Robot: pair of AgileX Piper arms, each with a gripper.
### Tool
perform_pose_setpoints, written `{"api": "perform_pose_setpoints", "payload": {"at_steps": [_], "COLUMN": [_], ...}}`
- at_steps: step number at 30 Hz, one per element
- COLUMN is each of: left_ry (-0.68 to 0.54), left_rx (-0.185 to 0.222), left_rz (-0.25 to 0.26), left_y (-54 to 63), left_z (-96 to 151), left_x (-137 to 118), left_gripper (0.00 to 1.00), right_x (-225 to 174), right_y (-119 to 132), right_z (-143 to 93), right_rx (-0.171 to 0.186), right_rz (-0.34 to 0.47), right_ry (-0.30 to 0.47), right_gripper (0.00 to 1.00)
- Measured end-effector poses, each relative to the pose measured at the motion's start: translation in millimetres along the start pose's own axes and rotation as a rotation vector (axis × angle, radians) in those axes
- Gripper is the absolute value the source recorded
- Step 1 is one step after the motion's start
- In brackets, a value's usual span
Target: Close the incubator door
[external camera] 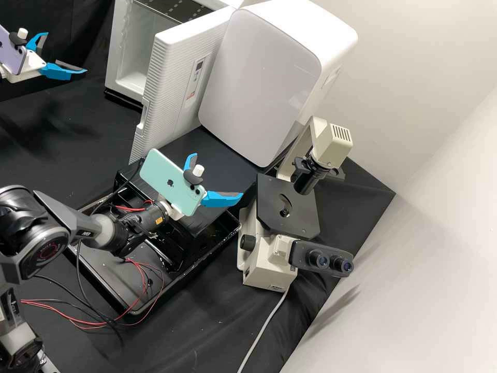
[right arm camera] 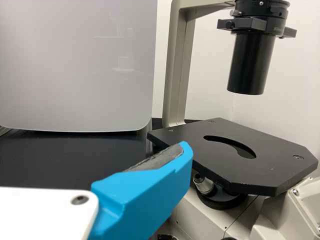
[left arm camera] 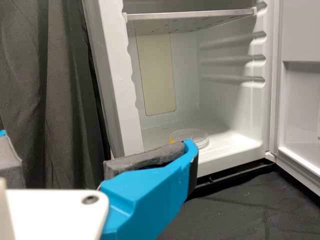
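The white incubator (external camera: 115, 62) stands at the back with its ribbed door (external camera: 173, 77) swung wide open. My left gripper (external camera: 66, 52) is at the far left, apart from the incubator, its fingers spread with nothing between them. In the left wrist view, the left gripper (left arm camera: 97, 139) faces the incubator's white interior (left arm camera: 185, 90), with the door's inner side (left arm camera: 302, 105) beyond the hinge. My right gripper (external camera: 219, 175), also open and empty, is between the door and the microscope. In the right wrist view, a finger of the right gripper (right arm camera: 95, 147) shows before the microscope stage.
A clear dish (left arm camera: 190, 138) lies on the incubator floor under a shelf (left arm camera: 190, 16). Right of the door stands a rounded white appliance (external camera: 259, 77), then the microscope (external camera: 287, 207). A black tray (external camera: 103, 280) with loose red and black wires lies beneath the right arm.
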Motion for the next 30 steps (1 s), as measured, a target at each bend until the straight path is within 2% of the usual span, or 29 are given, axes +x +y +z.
{"api": "perform_pose_setpoints", "payload": {"at_steps": [11, 12, 22, 30], "left_ry": [0.000, 0.000, 0.000, 0.000], "left_rx": [0.000, 0.000, 0.000, 0.000], "left_rz": [0.000, 0.000, 0.000, 0.000], "left_y": [0.0, 0.0, 0.0, 0.0], "left_z": [0.0, 0.0, 0.0, 0.0], "left_x": [0.0, 0.0, 0.0, 0.0], "left_gripper": [1.00, 1.00, 1.00, 1.00], "right_x": [0.0, 0.0, 4.6, 30.3], "right_y": [0.0, 0.0, 7.2, 29.2], "right_z": [0.0, 0.0, -7.0, -36.3], "right_rx": [0.000, 0.000, 0.001, -0.006], "right_rz": [0.000, 0.000, 0.046, 0.151], "right_ry": [0.000, 0.000, 0.044, 0.166], "right_gripper": [1.00, 0.00, 0.00, 0.00]}}
